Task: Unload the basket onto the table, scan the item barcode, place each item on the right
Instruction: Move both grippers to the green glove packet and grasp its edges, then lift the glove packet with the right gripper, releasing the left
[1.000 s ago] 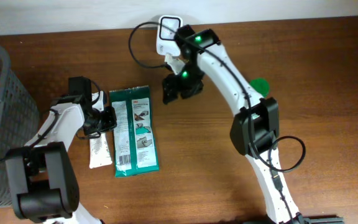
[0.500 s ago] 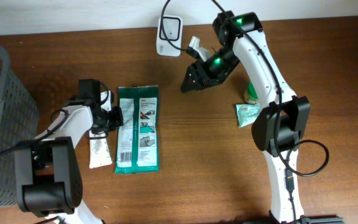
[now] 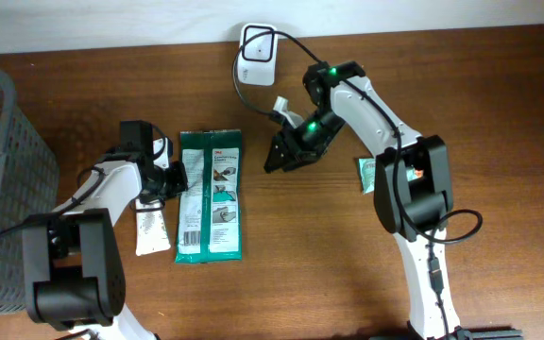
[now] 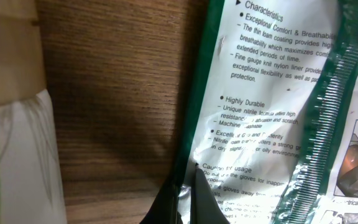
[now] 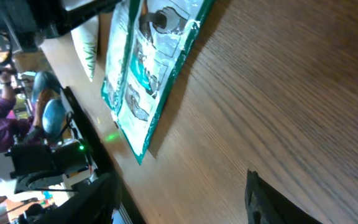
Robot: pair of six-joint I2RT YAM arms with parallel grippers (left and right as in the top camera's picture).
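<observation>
The green glove packet (image 3: 210, 195) lay flat on the wooden table (image 3: 329, 264), left of centre, long side running toward and away from me, printed face up. On the left wrist camera I could read its small print, with the crinkled foil edge (image 4: 278, 112) running down the right side of the frame. I could make out a barcode on the overhead view.

The left gripper (image 3: 170, 179) sat at the packet's left edge, jaws fully closed. Its black tips (image 4: 188, 196) met right on the foil border; I could not tell whether any film was pinched between them.

Just left of the packet lay a white sachet (image 3: 151, 229), partly under the left arm.

The right gripper (image 3: 284, 153) hung just off the packet's upper right corner with its jaws apart and nothing between them. Its wrist camera looked across bare wood at the packet (image 5: 148, 81), the two fingers at the bottom of the frame (image 5: 179, 193).

The white scanner (image 3: 256, 44) sat at the table's far edge, apart from both grippers. A small green pouch (image 3: 370, 174) lay beside the right arm, and a grey basket (image 3: 3, 179) stood at the far left.
</observation>
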